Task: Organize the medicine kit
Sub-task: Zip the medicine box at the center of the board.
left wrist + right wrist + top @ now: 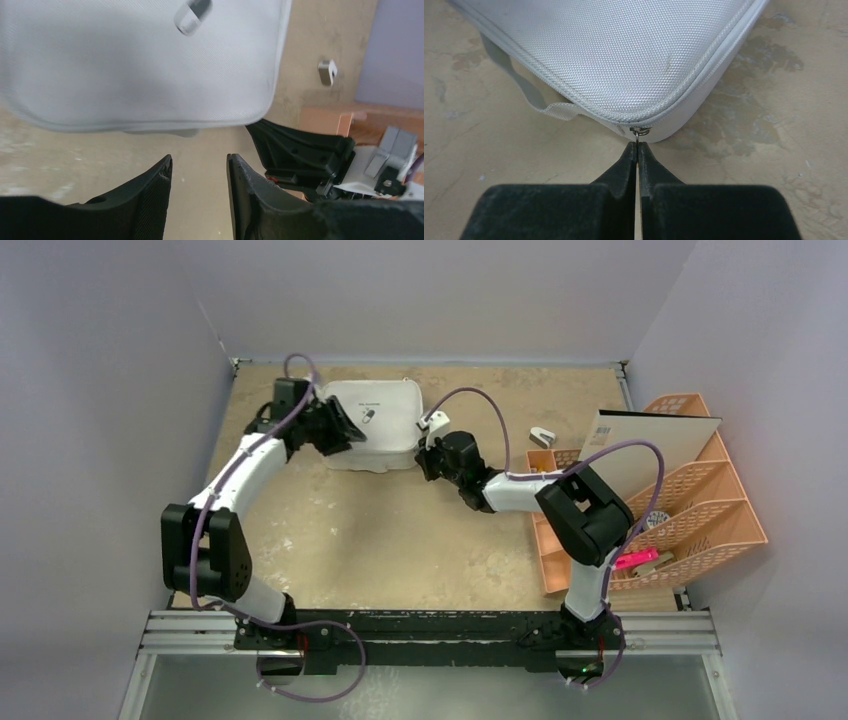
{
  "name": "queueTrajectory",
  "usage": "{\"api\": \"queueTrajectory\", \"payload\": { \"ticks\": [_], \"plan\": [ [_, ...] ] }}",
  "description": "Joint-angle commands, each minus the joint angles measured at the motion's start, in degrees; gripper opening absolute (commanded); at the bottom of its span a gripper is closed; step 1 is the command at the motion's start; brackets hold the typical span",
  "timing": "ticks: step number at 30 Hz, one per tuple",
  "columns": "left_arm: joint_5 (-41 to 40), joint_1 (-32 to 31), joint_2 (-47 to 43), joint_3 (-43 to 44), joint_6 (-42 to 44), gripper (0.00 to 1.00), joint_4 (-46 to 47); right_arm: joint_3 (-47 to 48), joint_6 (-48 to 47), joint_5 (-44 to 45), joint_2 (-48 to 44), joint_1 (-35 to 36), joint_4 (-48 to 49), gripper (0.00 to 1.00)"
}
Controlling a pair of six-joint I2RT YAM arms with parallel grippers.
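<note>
The left arm (235, 480) reached from its base at the near edge across the tan table (400, 540) toward the far side. The left gripper (199, 162) sat at the left part of the medicine kit (385, 415). Its 2 fingers (150, 200) stood apart with only bare table showing in the gap, so it was open and held nothing. In its wrist view the fingertips lay just short of the kit's near edge and did not appear to touch it.

The kit lay flat and closed at the far middle of the table, close to the back wall. It was a white, rounded-rectangular case with a woven surface, a zipper seam around its rim and a small dark pill logo (368, 415) on the lid. A grey strap (519, 85) hung along its near side.

At the kit's right near corner was the right gripper (638, 150). Its fingers were pressed together on the thin metal zipper pull (640, 131), which sat right at the rounded corner of the case. The right arm (520, 490) ran back from there to its base on the right.

Further right, a small white object (542, 436) lay alone on the table, well apart from the kit. At the right edge stood a peach-orange lattice organizer (700, 520). A white board (655, 440) leaned in its far section and a pink item (632, 560) lay in a near one.
</note>
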Motion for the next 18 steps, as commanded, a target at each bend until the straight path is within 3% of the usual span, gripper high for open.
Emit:
{"api": "queueTrajectory", "payload": {
  "ticks": [1, 18],
  "plan": [
    [0.99, -6.98, -0.93, -5.86, -8.19, 0.42, 6.37, 0.70, 3.80, 0.03, -0.40, 2.27, 5.59, 0.00],
    [-11.41, -8.93, -11.43, -21.68, -25.11, 0.50, 14.62, -1.96, 9.42, 5.24, -0.75, 13.34, 12.13, 0.00]
  ]
}}
